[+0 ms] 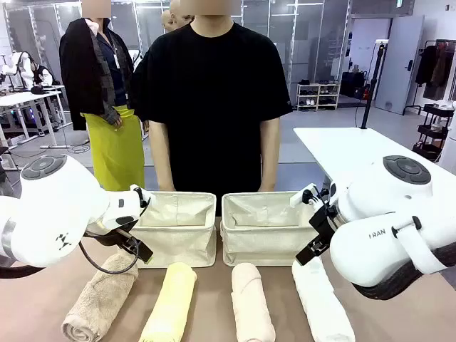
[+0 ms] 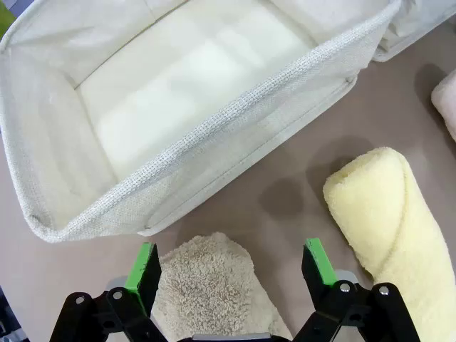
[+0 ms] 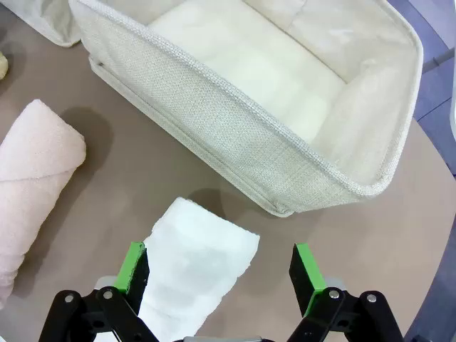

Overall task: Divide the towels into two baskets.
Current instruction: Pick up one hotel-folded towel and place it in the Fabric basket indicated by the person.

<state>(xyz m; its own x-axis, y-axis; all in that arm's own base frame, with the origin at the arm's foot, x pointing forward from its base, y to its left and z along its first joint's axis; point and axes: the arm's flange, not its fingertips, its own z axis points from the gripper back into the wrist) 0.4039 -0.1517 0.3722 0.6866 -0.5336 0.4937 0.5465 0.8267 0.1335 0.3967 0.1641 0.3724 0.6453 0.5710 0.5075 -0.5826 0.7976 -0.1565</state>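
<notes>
Baskets, cream canvas: left basket (image 1: 174, 228) and right basket (image 1: 260, 231), side by side on the table (image 1: 28, 299).
Towels, rolled, in a row before the baskets: tan towel (image 1: 100, 299), yellow towel (image 1: 171, 303), pinkish towel (image 1: 251, 306), white towel (image 1: 322, 303).
Left gripper (image 2: 231, 260): spread wide over the tan towel's end.
Right gripper (image 3: 222, 260): spread wide over the white towel's end.

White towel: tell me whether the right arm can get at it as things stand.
Probably yes. The right gripper hangs open over the end of the white towel with nothing between them. The basket sits just beyond and the pinkish cream towel lies apart to one side, clear of a straight drop.
</notes>
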